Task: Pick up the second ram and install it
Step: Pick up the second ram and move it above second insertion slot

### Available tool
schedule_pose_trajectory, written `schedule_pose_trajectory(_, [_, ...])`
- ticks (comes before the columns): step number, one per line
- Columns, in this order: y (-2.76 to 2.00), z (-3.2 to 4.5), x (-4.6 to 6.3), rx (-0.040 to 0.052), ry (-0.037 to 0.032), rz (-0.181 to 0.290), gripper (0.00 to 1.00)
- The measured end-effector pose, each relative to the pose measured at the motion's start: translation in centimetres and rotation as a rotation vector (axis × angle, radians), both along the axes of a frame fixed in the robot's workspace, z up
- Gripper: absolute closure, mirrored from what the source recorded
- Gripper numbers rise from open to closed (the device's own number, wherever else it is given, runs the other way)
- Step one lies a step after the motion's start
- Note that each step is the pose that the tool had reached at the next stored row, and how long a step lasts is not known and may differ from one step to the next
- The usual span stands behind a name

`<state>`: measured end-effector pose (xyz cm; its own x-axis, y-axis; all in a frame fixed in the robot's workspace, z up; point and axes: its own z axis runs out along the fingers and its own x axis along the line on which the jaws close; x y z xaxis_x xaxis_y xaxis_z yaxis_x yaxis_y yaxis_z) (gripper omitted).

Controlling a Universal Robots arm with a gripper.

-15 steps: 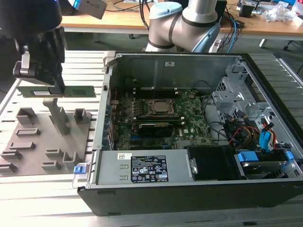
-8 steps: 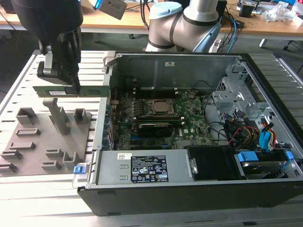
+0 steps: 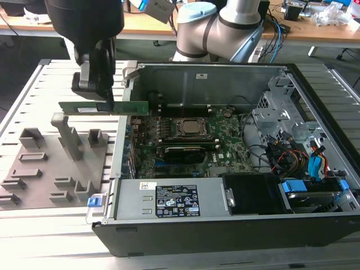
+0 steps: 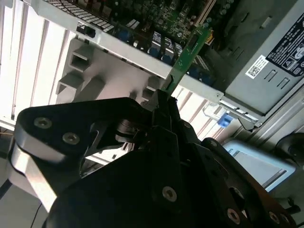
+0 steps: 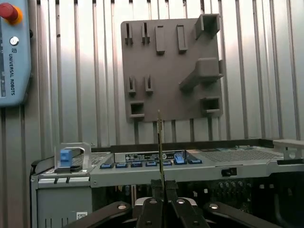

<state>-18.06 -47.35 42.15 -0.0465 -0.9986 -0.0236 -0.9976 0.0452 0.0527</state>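
Observation:
The second ram (image 3: pixel 126 107) is a long, narrow green stick held level in the air. It hangs over the left wall of the open computer case, in the exterior view, between the grey holder tray (image 3: pixel 34 169) and the motherboard (image 3: pixel 225 140). My gripper (image 3: pixel 104 104) is shut on its middle from above. The first wrist view shows the ram (image 5: pixel 160 137) edge-on, rising from the closed fingertips (image 5: pixel 156 186). In the second wrist view the green stick (image 4: pixel 188 52) juts out past the black fingers (image 4: pixel 166 107) toward the case.
The grey slotted tray (image 5: pixel 166 66) lies on the ribbed metal table (image 3: pixel 34 79). Inside the case are a power supply (image 3: pixel 169 199), a drive cage (image 3: pixel 281 107) and cables (image 3: pixel 304 157). A blue latch (image 3: pixel 95 199) sits at the case's near corner. A teach pendant (image 5: pixel 12 52) lies on the table.

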Motion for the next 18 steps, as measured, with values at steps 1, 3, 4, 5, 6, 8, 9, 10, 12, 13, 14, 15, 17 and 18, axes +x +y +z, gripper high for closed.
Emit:
schedule_pose_trajectory(1, [0.02, -0.01, 0.6, 0.0001, 0.0003, 0.000, 0.87])
schedule_pose_trajectory(3, [0.06, 0.00, 1.4, 0.0000, 0.0006, 0.000, 0.87])
schedule_pose_trajectory(4, [0.08, 0.00, 1.8, 0.0001, 0.0007, 0.000, 0.87])
schedule_pose_trajectory(5, [0.10, 0.00, 2.1, 0.0000, 0.0009, 0.000, 0.87])
schedule_pose_trajectory(6, [0.12, 0.00, 2.5, 0.0000, 0.0011, 0.000, 0.87])
schedule_pose_trajectory(8, [0.16, 0.00, 3.0, 0.0000, 0.0013, 0.000, 0.87])
schedule_pose_trajectory(9, [0.20, 0.00, 3.4, 0.0000, 0.0014, 0.000, 0.87])
schedule_pose_trajectory(10, [0.28, 0.00, 3.8, 0.0000, 0.0017, 0.000, 0.87])
schedule_pose_trajectory(12, [0.47, -0.01, 4.6, 0.0000, 0.0021, 0.000, 0.87])
schedule_pose_trajectory(13, [0.51, -0.01, 4.7, 0.0001, 0.0022, 0.000, 0.87])
schedule_pose_trajectory(14, [0.62, -0.02, 5.0, 0.0003, 0.0023, 0.000, 0.87])
schedule_pose_trajectory(15, [0.89, -0.03, 5.3, 0.0004, 0.0024, 0.000, 0.87])
schedule_pose_trajectory(17, [1.67, -0.06, 5.7, 0.0005, 0.0024, 0.000, 0.87])
schedule_pose_trajectory(18, [1.95, -0.07, 5.8, 0.0004, 0.0024, 0.000, 0.87])
